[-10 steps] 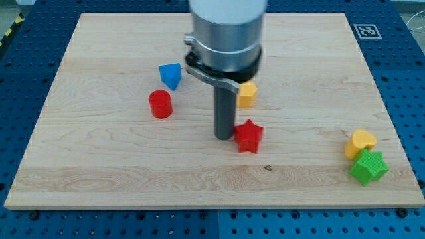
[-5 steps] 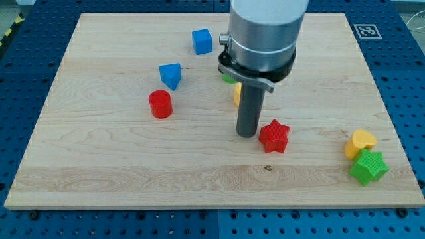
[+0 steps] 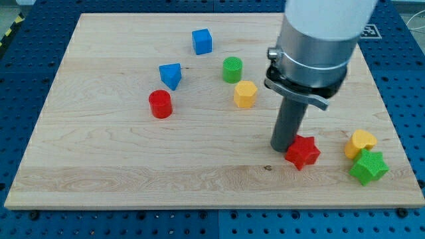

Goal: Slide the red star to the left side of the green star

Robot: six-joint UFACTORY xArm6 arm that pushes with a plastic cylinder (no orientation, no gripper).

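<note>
Red star (image 3: 303, 151): lower right of worktop (image 3: 99, 172), near the green star (image 3: 368, 166), gap remaining.
My tip (image 3: 283, 147): touching the red star's left side.
End effector: plain rod, no jaws.
Risk: overshoot shoves yellow heart (image 3: 360, 142) or green star; off-centre contact spins the star aside.

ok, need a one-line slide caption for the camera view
My tip presses the red star block's left edge on the wooden board, the green star block waiting at right.

My tip (image 3: 285, 147) is pressing against the left edge of the red star (image 3: 303, 152) on the wooden board (image 3: 99, 166). The green star (image 3: 368, 166) is sitting well to its right, touching a yellow heart (image 3: 360, 142).
</note>
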